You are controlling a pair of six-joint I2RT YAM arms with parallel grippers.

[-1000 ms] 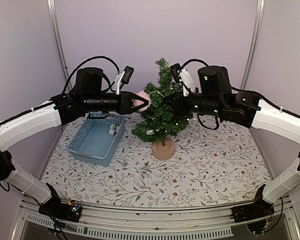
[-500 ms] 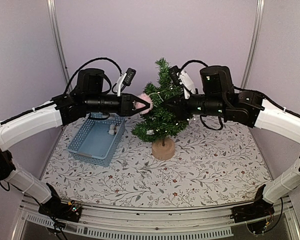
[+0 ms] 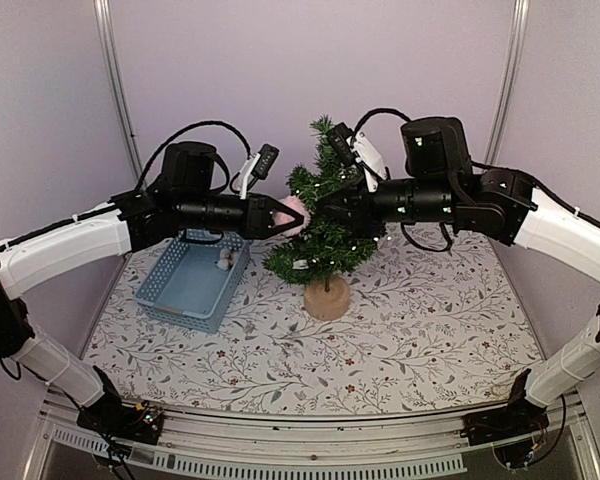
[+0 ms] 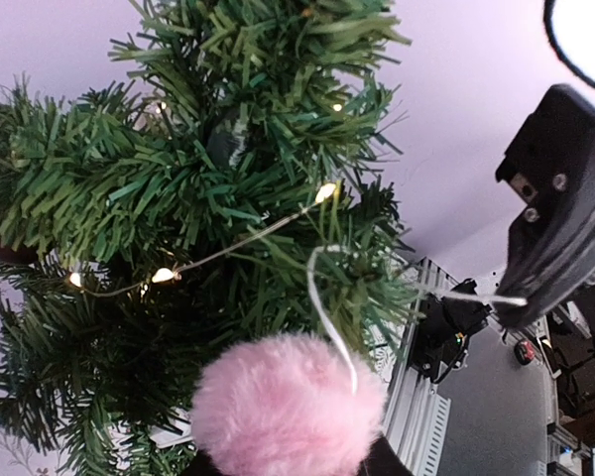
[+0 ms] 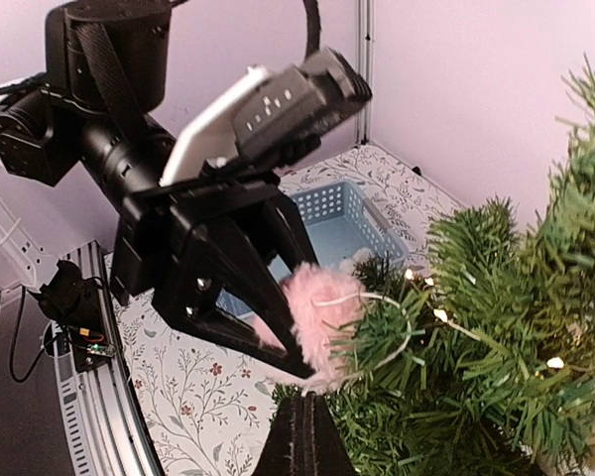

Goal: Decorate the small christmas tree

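Note:
The small christmas tree [image 3: 325, 225] stands mid-table on a round tan base [image 3: 327, 298], with small lit lights on a thin wire. My left gripper [image 3: 285, 216] is shut on a fluffy pink pom-pom [image 4: 288, 402], pressed against the tree's left branches. A white string loop [image 5: 402, 312] on the pom-pom lies around a branch tip. From the right, my right gripper [image 5: 302, 402] reaches in among the branches. It is shut, with the loop's far end pinched at its tip [image 4: 521, 302].
A blue basket [image 3: 185, 285] sits left of the tree and under the left arm, with a small whitish thing [image 3: 223, 260] inside. Purple walls close in the back and both sides. The flowered tablecloth [image 3: 420, 320] spreads in front.
The right gripper has slid left, deeper across the tree's upper branches. The left gripper has edged right and slightly down with the pom-pom, closer to the tree.

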